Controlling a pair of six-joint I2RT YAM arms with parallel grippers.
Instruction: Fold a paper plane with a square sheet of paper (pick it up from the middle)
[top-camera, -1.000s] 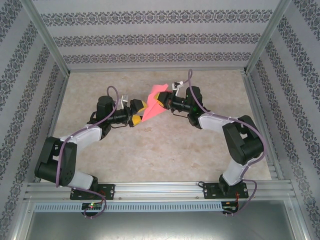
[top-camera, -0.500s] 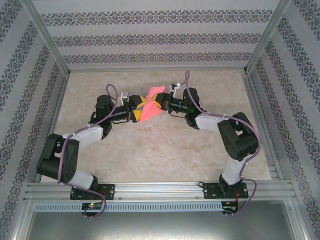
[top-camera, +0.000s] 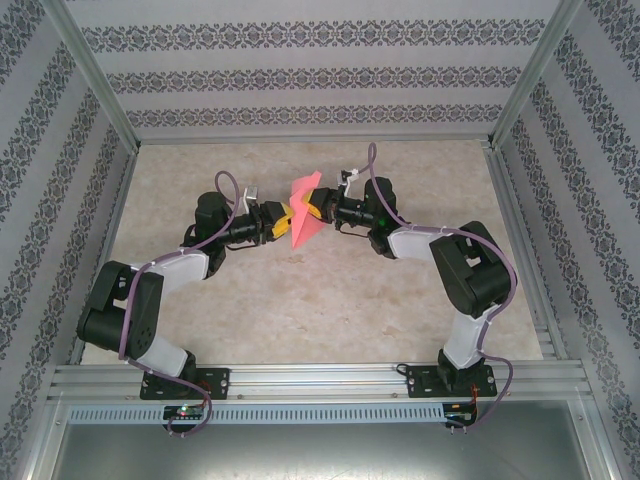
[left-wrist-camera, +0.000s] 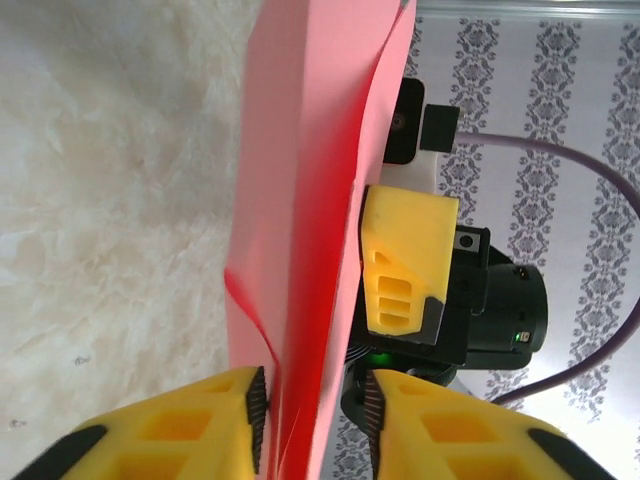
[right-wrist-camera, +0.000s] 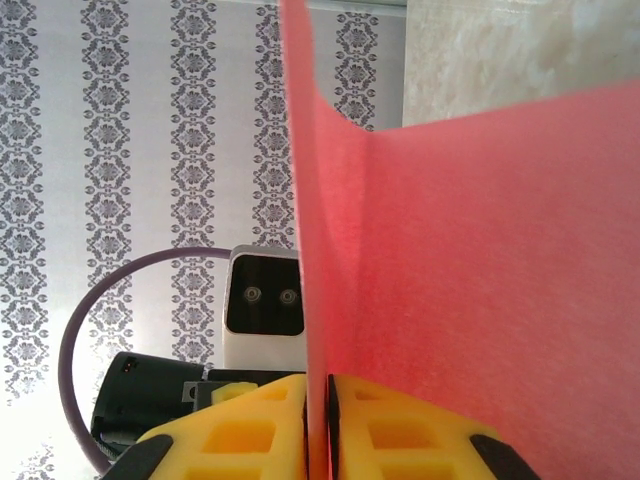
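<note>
Since a second ago my left gripper (left-wrist-camera: 315, 400) has moved in and narrowed from wide open. Its jaws now straddle the near edge of the folded pink paper (left-wrist-camera: 300, 200), with a dark gap at one pad, so it isn't clamped. The right gripper (right-wrist-camera: 318, 400) is pinched tight on the paper from the opposite side, holding it edge-up above the table (top-camera: 300, 300), between both wrists.

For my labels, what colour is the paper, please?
The paper is pink-red, clearest in the right wrist view.
</note>
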